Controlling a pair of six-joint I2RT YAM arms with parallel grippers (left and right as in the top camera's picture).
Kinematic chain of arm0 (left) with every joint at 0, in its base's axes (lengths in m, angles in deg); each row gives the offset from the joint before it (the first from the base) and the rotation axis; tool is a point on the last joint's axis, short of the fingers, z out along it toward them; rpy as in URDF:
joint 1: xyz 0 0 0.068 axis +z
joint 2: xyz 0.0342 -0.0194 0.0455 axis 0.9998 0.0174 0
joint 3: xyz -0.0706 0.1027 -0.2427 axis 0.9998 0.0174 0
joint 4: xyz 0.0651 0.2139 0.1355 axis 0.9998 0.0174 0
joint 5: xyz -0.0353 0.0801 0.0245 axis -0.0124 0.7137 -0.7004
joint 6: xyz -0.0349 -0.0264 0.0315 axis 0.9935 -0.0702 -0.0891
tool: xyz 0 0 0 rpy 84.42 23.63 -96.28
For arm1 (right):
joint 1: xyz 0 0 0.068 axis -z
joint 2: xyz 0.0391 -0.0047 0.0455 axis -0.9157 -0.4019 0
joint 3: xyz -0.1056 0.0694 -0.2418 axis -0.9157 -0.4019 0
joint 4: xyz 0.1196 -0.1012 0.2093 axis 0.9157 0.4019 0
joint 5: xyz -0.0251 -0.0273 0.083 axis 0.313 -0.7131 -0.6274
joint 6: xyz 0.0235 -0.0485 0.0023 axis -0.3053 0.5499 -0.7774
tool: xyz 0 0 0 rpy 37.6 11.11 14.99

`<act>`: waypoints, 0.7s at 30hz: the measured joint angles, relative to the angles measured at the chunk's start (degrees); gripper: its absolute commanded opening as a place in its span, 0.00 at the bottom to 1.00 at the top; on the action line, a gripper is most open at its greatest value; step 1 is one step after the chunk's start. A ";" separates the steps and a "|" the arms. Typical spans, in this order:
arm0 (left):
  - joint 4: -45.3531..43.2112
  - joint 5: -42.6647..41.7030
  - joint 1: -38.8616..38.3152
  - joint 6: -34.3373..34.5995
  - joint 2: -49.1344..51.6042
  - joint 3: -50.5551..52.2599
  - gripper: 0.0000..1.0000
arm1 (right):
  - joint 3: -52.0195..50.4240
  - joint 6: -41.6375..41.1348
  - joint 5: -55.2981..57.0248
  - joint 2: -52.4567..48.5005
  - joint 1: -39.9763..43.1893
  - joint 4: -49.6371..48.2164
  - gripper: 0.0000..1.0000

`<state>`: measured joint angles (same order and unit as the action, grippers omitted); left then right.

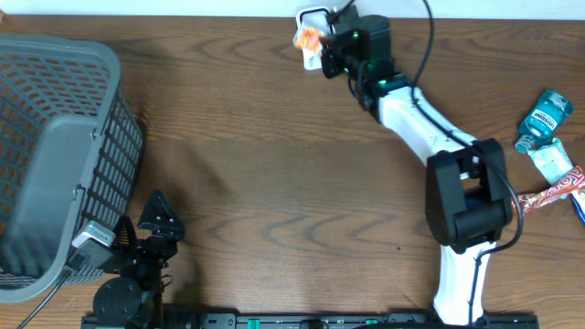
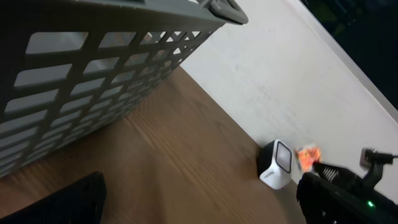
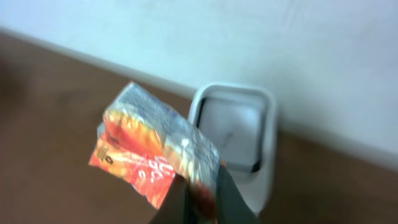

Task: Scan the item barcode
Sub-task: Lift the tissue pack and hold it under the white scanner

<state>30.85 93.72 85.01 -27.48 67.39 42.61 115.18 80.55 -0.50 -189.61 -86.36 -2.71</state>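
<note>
My right gripper (image 3: 200, 196) is shut on the item, a crinkled orange and silver snack packet (image 3: 152, 149). It holds the packet upright just in front of the white barcode scanner (image 3: 239, 134), whose dark window faces the packet. From overhead, the packet (image 1: 309, 38) hangs at the table's far edge beside the scanner (image 1: 313, 15), with the right gripper (image 1: 322, 53) to its right. The left wrist view shows the scanner (image 2: 277, 165) and a bit of the packet (image 2: 308, 155) far off. My left gripper (image 1: 157, 217) rests open and empty near the front left.
A large grey slatted basket (image 1: 55, 155) fills the left side, close to my left arm; its wall (image 2: 93, 74) also looms in the left wrist view. At the right edge lie a teal bottle (image 1: 546, 117), a pale packet (image 1: 551, 163) and a red candy bar (image 1: 553, 192).
</note>
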 measured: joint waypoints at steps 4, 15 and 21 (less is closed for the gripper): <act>-0.02 0.00 0.00 0.00 0.00 0.00 0.98 | 0.22 5.44 7.80 -2.56 -1.90 -9.53 0.01; -0.02 0.00 0.00 0.00 0.00 0.02 0.98 | 0.20 5.57 14.43 -14.64 -0.70 -24.35 0.01; 0.00 0.00 0.00 0.00 0.00 0.02 0.98 | 0.20 3.45 15.10 -14.29 -0.74 -27.08 0.01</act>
<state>30.85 93.72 85.01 -27.48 67.39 42.63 115.37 84.00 14.60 -203.91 -87.10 -29.80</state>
